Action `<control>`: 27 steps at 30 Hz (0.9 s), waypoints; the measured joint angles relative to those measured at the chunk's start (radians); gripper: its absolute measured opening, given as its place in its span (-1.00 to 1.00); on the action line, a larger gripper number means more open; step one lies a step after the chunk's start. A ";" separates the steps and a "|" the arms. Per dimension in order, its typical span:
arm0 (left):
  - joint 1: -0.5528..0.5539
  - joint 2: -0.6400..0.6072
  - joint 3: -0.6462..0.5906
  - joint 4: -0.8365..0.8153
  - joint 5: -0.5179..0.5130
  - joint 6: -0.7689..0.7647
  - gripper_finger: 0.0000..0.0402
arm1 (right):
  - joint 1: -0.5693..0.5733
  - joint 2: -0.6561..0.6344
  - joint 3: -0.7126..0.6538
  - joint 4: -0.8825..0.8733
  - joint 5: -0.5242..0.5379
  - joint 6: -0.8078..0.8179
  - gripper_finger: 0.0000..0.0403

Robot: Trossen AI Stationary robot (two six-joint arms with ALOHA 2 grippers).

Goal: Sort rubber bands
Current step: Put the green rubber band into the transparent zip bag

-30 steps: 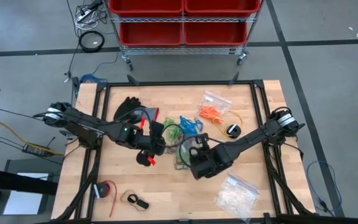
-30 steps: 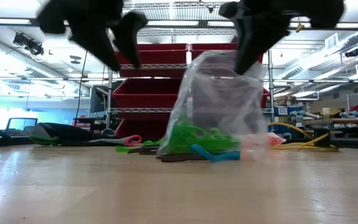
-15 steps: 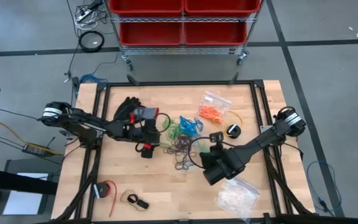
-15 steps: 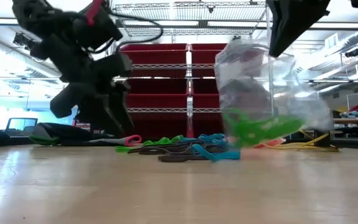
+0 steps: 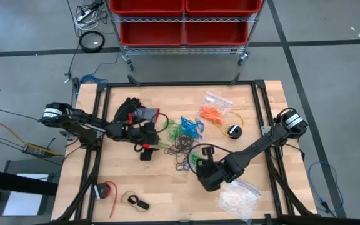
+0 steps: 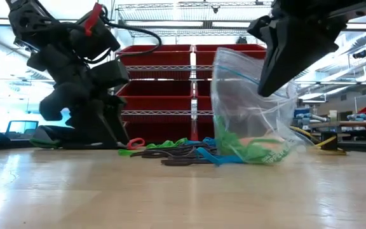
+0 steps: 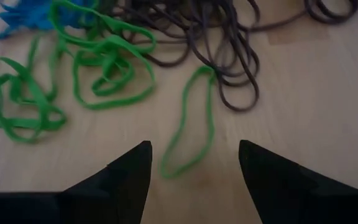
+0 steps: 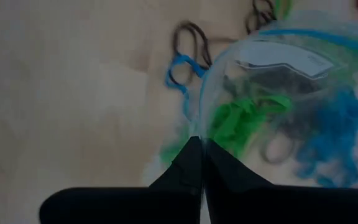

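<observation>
Mid-table, the left gripper [image 7: 194, 163] hovers partly open over loose rubber bands [image 7: 110, 68] — one green loop between its jaws; the right gripper [image 8: 199, 163] pinches a clear bag [image 6: 250, 121] holding green bands.

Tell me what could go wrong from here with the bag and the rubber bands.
The right gripper pinches only the rim of the clear bag, which hangs with green bands inside; it could slip or spill. The open left gripper straddles one green band beside the tangled dark bands, so closing might snag those too.
</observation>
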 joint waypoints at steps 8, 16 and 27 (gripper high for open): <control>0.061 0.000 0.000 0.042 0.036 -0.027 0.24 | 0.019 0.000 -0.008 0.031 0.041 -0.013 -1.00; 0.104 0.004 0.000 0.045 0.145 -0.029 0.24 | 0.028 0.000 -0.008 0.093 0.040 -0.016 -1.00; 0.099 0.205 0.009 0.165 0.117 0.003 0.10 | 0.028 0.000 -0.008 0.106 0.048 -0.017 -1.00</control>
